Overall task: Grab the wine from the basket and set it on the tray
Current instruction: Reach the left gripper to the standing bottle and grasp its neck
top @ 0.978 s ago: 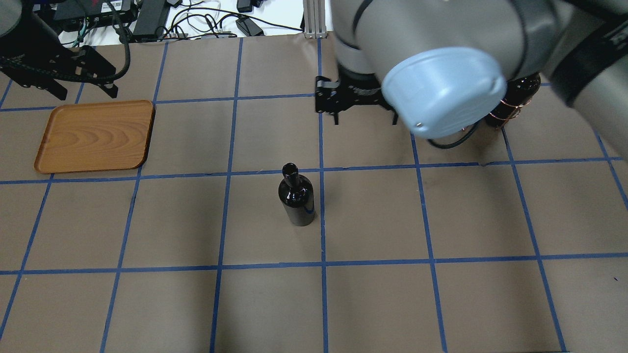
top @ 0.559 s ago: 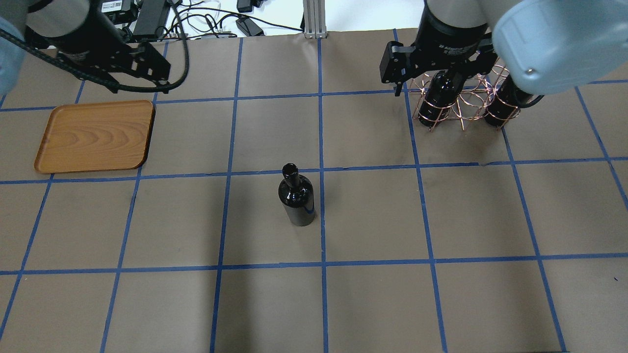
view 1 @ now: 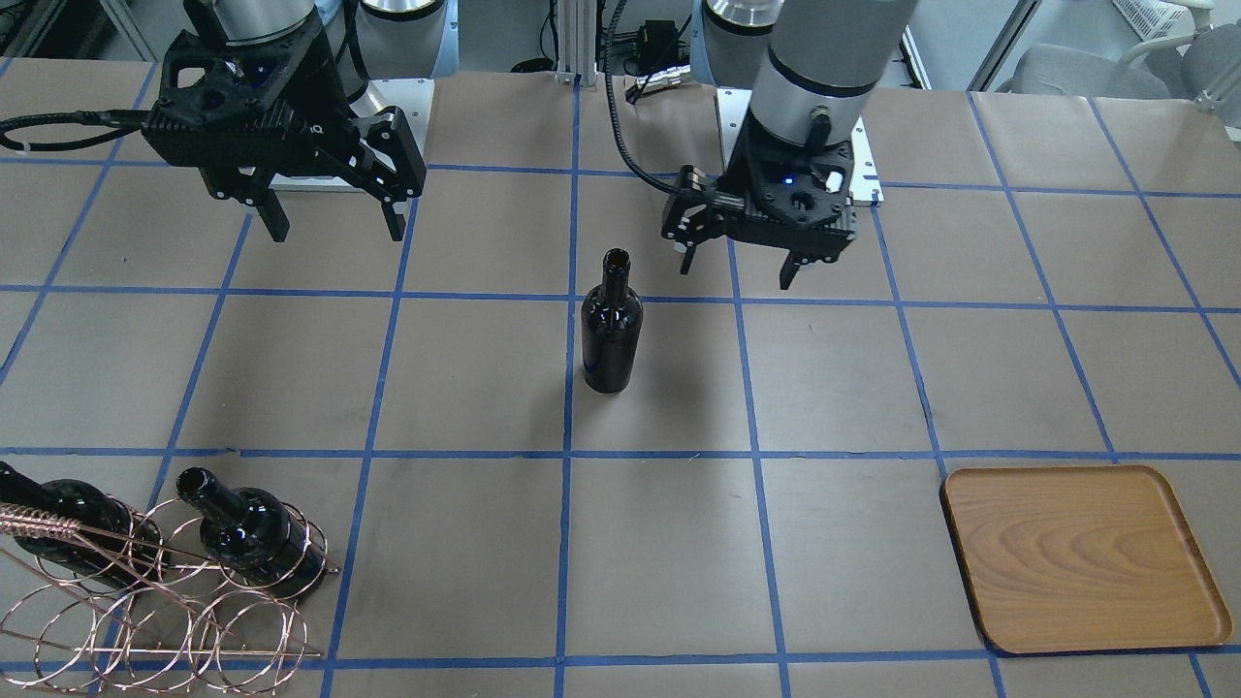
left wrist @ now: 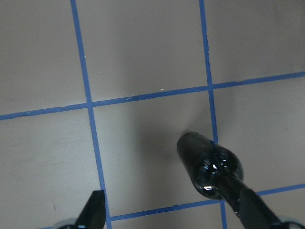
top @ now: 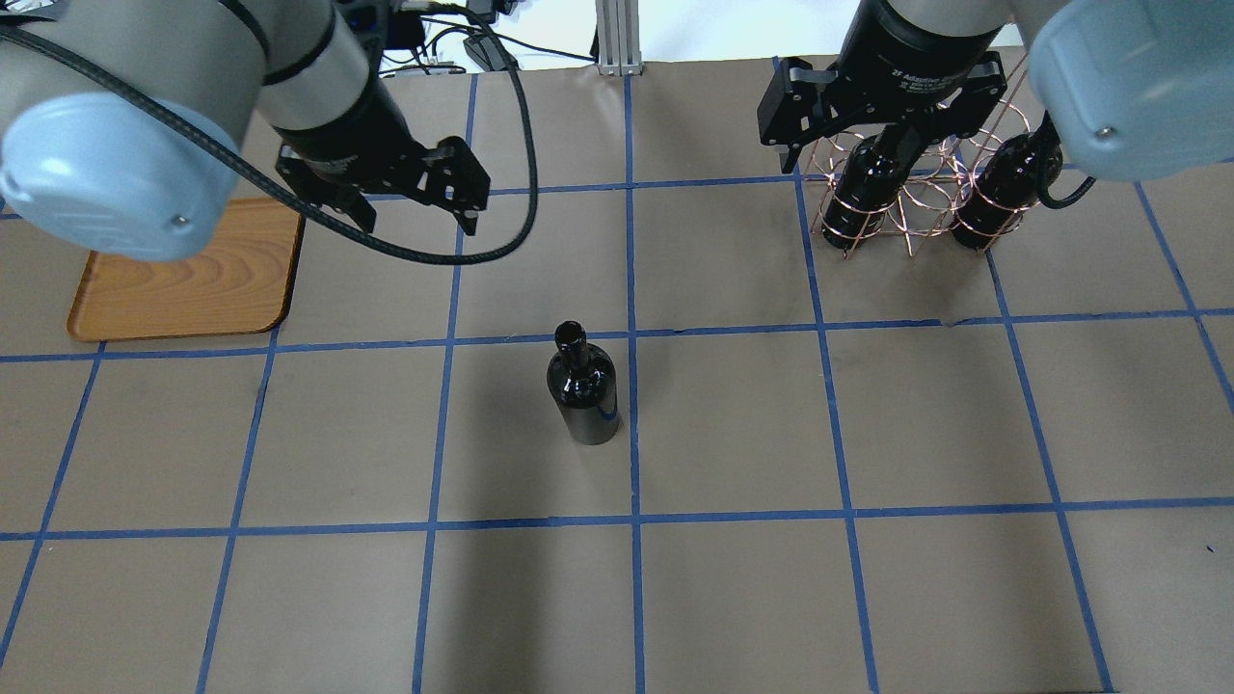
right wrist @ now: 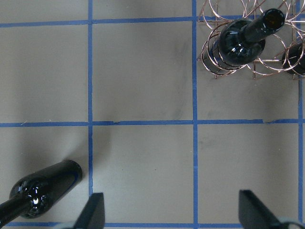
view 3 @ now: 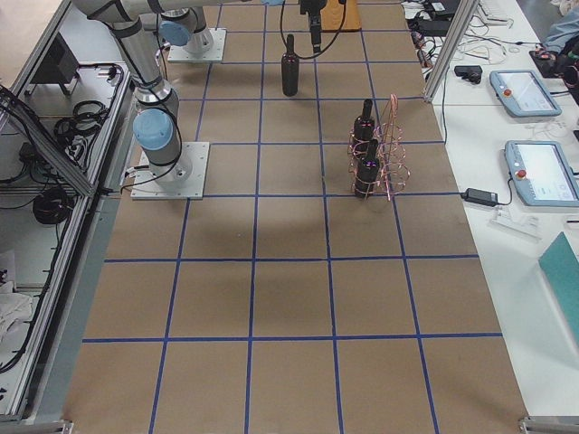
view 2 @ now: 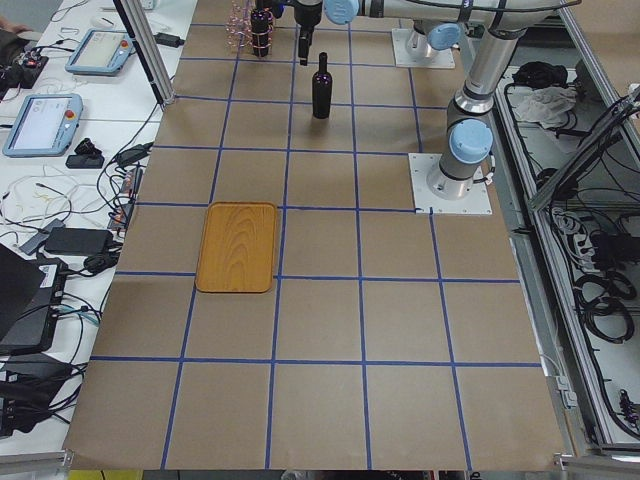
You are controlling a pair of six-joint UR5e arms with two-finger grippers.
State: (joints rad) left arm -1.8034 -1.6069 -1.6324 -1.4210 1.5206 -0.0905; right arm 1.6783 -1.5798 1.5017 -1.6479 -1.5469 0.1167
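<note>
L gripper [view 1: 737,271] hung fingers-down just beside the upright wine [view 1: 611,330], jaws apart, nothing held. R gripper [view 1: 337,231] was also fingers-down, high up, jaws wide, nothing held. Count: 3 bottles, i.e. the wine standing mid-table [view 1: 465,368] plus 2 other bottles [view 1: 254,531] in the basket [top: 927,204]. 1 basket, 1 tray [view 1: 1081,557]; tray was well apart from the wine.

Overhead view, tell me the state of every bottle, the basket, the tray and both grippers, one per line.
Middle wine bottle: upright on the table, uncapped, ungripped.
Inner basket bottle: seated in wire loops, uncapped.
Outer basket bottle: seated in wire loops.
Basket: on the table, holding two bottles.
Tray: flat on the table, nothing on it.
Left gripper: open, empty.
Right gripper: open, empty.
</note>
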